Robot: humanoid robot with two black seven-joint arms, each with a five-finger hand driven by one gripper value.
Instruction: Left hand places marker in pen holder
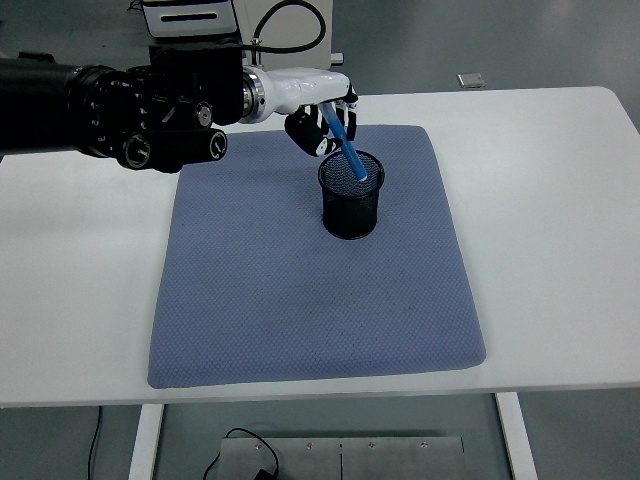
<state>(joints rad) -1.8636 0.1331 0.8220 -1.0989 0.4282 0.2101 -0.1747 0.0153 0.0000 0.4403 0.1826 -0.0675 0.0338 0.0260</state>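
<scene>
The robot's left arm (110, 105) is coming in from the upper left of the picture and reaching toward the middle top. It is big and black, with round knobs on it. At its end the left hand (318, 105) is white and black. Its fingers are curling around the top of a blue marker (347, 152) and gripping it tight.

The marker is leaning. Its top end is sitting up in the hand, and its bottom end is pointing down and to the right. The bottom tip is poking just inside the open mouth of the pen holder (351, 197). I cannot tell if the tip is touching the mesh or the rim.

The pen holder is a black cup made of wire mesh. It is standing up straight, a little above the middle of the picture. It is sitting on a blue-grey mat (310, 300). The hand is hanging just above and to the left of the cup.

The mat is lying flat on the white table (560, 200) and covering most of the middle of it. A small grey thing (471, 80) is lying at the top right of the picture, past the far edge of the table, and it is too small to tell what it is
</scene>
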